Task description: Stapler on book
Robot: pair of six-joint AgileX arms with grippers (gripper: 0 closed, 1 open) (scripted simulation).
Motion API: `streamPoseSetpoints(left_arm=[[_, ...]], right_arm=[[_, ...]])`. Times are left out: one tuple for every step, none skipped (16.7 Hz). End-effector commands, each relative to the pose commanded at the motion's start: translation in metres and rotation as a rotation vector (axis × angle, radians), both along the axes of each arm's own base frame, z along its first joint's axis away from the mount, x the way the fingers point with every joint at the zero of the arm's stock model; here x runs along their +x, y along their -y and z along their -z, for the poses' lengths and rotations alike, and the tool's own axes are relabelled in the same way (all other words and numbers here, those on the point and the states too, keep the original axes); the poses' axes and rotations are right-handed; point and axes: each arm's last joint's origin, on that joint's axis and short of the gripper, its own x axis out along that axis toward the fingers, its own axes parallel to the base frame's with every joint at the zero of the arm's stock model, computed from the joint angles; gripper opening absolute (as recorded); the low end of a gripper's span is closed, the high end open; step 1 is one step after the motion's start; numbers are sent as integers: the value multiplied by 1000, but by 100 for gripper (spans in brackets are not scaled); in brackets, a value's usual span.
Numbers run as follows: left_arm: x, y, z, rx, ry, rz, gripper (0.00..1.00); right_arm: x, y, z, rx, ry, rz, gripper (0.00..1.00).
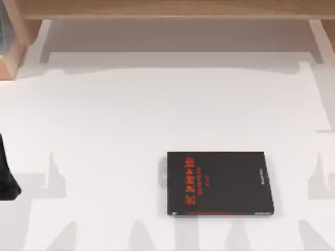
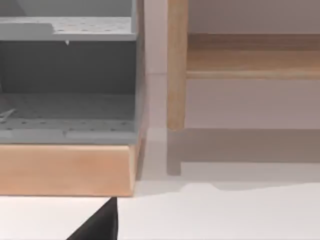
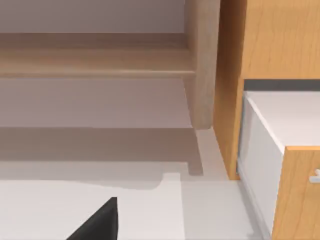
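The book [image 1: 220,183] lies flat on the white table [image 1: 115,115], right of centre and near the front edge. It is black with red lettering, small white text by its right edge and a red strip along its front side. Nothing rests on it. The stapler is partly in view, against the book's left edge. My left arm [image 1: 6,175] is parked at the table's left edge, far from the book. A dark corner of my left gripper [image 2: 97,225] pokes into the left wrist view. A similar dark corner of my right gripper [image 3: 97,222] appears in the right wrist view.
A wooden shelf [image 1: 167,9] runs along the back of the table. A grey perforated rack in a wooden frame [image 2: 67,100] stands at the back left. A wooden unit with a white drawer [image 3: 280,130] stands at the back right.
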Motion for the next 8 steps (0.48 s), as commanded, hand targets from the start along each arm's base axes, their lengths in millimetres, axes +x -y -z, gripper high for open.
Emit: streamPoseSetpoints(left_arm=[[0, 0, 0, 0, 0, 0, 100], [0, 0, 0, 0, 0, 0, 100], [0, 0, 0, 0, 0, 0, 100], [0, 0, 0, 0, 0, 0, 100], [0, 0, 0, 0, 0, 0, 100], [0, 0, 0, 0, 0, 0, 100], [0, 0, 0, 0, 0, 0, 100], [0, 0, 0, 0, 0, 0, 100]], right_arm=[[0, 0, 0, 0, 0, 0, 100], [0, 0, 0, 0, 0, 0, 100], [0, 0, -2, 1, -5, -2, 100], [0, 0, -6, 2, -16, -6, 100], [0, 0, -12, 3, -32, -10, 100], [1, 0, -20, 4, -54, -14, 100], [2, 0, -31, 5, -82, -16, 100], [5, 0, -44, 5, -115, -19, 100]])
